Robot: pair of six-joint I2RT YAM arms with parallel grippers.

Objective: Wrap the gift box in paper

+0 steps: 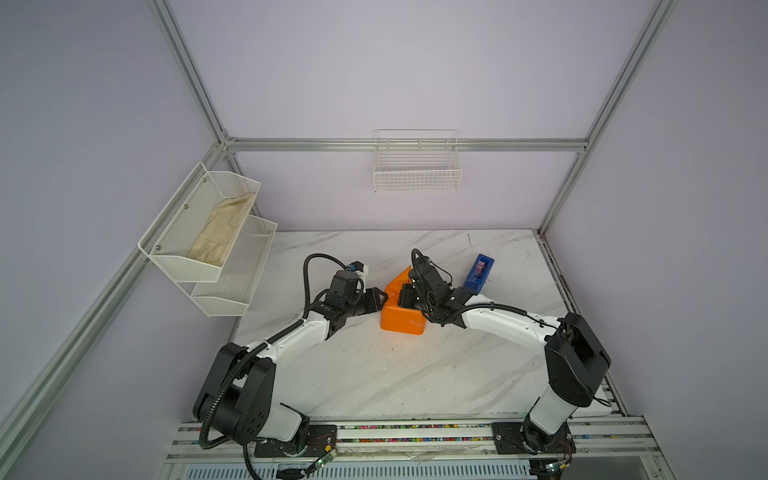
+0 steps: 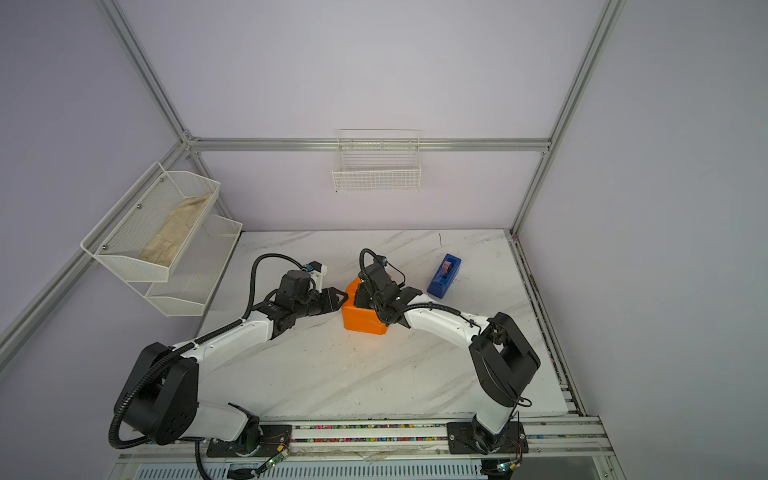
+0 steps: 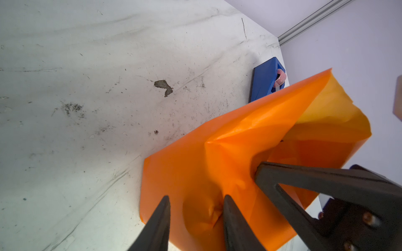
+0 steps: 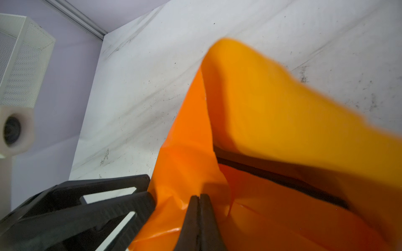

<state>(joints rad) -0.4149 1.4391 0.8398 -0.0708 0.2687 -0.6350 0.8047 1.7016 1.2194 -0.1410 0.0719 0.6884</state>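
The paper [image 1: 401,319] [image 2: 363,321] lies mid-table as an orange parcel folded round the gift box. Of the box only a thin dark edge [image 4: 282,178] shows, under a raised yellow-orange flap [image 4: 282,108] [image 3: 326,113]. My left gripper [image 1: 381,297] [image 2: 343,297] [image 3: 196,197] is at the parcel's left side. Its jaws stand apart and both tips press into the paper, which bulges between them. My right gripper [image 1: 405,296] [image 2: 361,297] [image 4: 199,196] reaches over the parcel's top from the right. It is shut, its tips against a crease at the foot of the flap, and no paper shows between them.
A blue tape dispenser [image 1: 478,272] [image 2: 444,276] [image 3: 265,80] stands right of the parcel, behind the right arm. A white two-tier mesh shelf [image 1: 208,237] holding a cloth hangs on the left wall. A wire basket [image 1: 417,174] hangs on the back wall.
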